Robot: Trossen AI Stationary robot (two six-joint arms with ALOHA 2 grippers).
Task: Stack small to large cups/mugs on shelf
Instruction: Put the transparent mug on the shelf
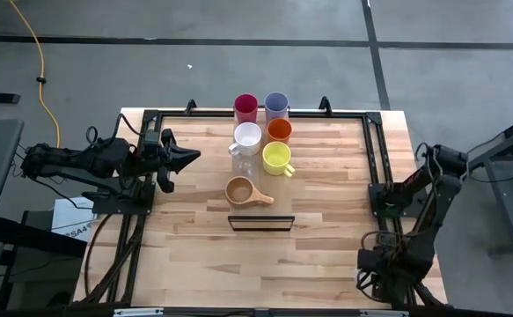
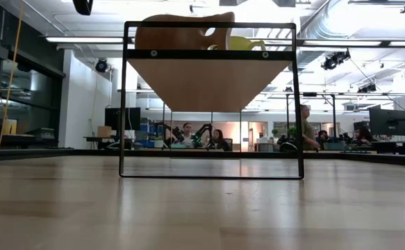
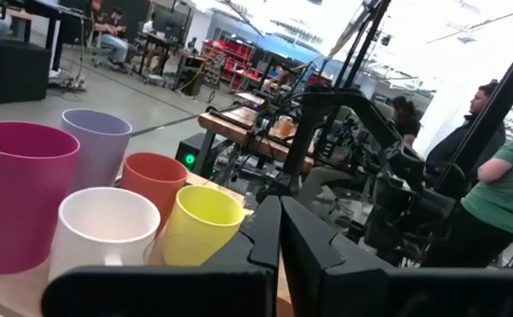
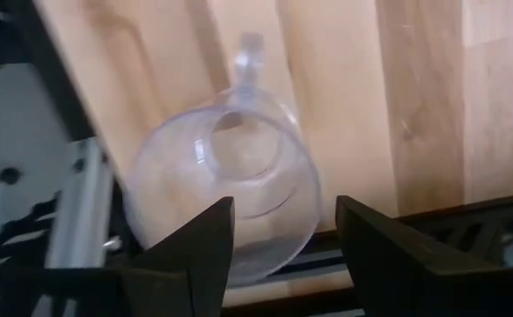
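Note:
Red (image 1: 245,107), lavender (image 1: 276,105), white (image 1: 247,136), orange (image 1: 279,129) and yellow (image 1: 276,157) cups stand bunched at the table's far middle. A clear glass (image 1: 243,164) stands beside them and a brown wooden handled cup (image 1: 241,191) nearer. The narrow shelf (image 1: 260,222) stands under them; the wooden cup (image 2: 181,31) shows over its plank (image 2: 209,80). My left gripper (image 1: 186,157) is shut and empty, left of the cups. My right gripper (image 4: 282,238) is open at the table's right rail, its fingers either side of a clear glass mug (image 4: 225,176) that stands upright. My right gripper has one finger (image 4: 208,242) in front of the clear mug's rim and the other (image 4: 370,246) beside it. I cannot tell whether either finger touches the mug. The mug stands on the table with its mouth up toward the fingers and its handle (image 4: 249,53) away from them.
A black frame (image 1: 375,158) runs around the tabletop's far and side edges. The wood between the shelf and the table's near edge (image 1: 256,273) is bare. People sit and stand at desks in the room beyond (image 3: 502,176).

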